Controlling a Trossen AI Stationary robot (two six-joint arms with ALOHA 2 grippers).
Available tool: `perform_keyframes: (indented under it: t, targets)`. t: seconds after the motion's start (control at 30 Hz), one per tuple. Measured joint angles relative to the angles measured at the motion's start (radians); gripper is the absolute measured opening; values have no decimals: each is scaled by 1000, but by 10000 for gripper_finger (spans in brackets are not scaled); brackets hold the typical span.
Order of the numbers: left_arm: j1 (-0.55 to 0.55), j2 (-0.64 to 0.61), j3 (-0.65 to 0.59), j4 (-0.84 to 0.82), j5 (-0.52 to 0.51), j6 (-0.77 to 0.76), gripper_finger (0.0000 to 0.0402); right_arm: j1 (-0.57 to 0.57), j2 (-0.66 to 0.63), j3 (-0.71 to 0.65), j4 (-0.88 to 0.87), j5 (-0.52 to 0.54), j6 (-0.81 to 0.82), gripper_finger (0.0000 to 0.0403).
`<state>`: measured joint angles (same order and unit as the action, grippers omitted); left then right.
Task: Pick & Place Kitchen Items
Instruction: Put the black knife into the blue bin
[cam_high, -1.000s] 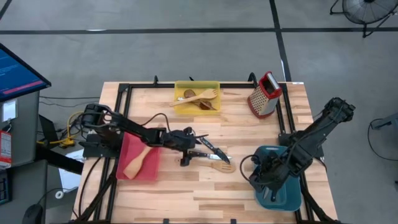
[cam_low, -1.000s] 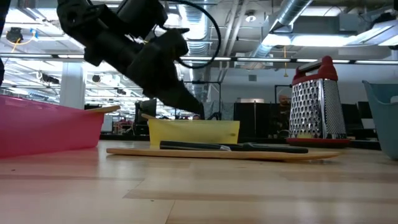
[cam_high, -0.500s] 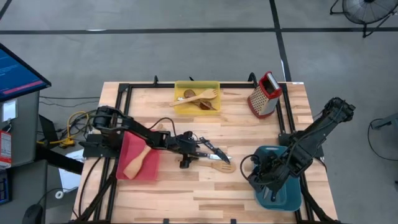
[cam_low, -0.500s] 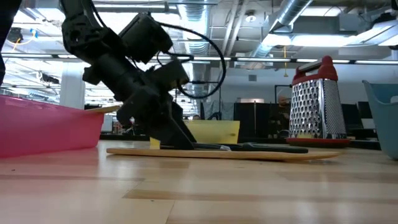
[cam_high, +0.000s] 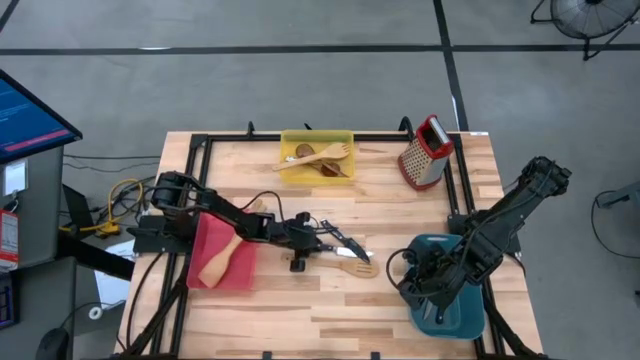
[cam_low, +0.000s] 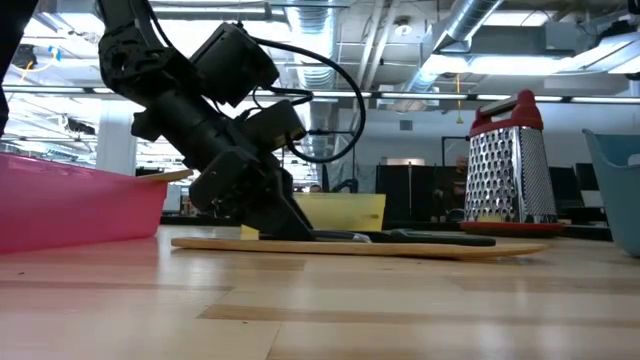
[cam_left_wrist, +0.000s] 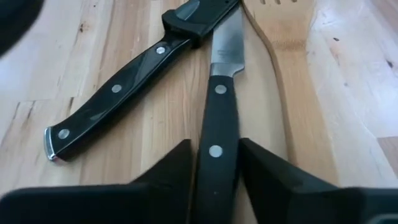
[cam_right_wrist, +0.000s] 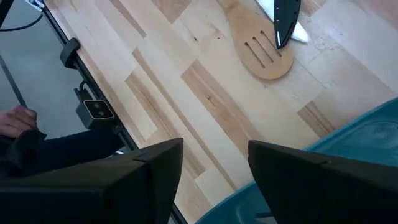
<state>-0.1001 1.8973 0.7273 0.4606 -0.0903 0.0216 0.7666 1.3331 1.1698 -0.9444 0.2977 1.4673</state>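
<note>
Your left hand (cam_left_wrist: 214, 177) is down at the middle of the tabletop (cam_high: 330, 310), its two fingers clenching on the handle of a black-handled steel-bladed knife (cam_left_wrist: 219, 124) that lies flat beside a second black-handled knife (cam_left_wrist: 124, 87) and a pale slotted wooden turner (cam_high: 355, 266). Already binned: a pale wooden spatula (cam_high: 220, 262) in the red bin (cam_high: 245, 275), spoons and a fork in the yellow bin (cam_high: 317, 137). Your right hand (cam_right_wrist: 214, 165) hangs spread and empty over the teal bin (cam_high: 470, 325), whose contents are hidden by the arm.
</note>
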Motion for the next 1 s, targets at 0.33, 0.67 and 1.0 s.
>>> perform_keyframes:
  t: [0.33,0.67,1.0]
  targets:
    - [6,-37,-6,-36,-9,-27,57,-1,0,0,13,1,0,191]
    - [-8,-304,-6,-107,-8,-131,58,-1,0,0,13,1,0,191]
    - [-49,-677,-5,-85,19,-248,60,-1,0,0,15,60,-1,191]
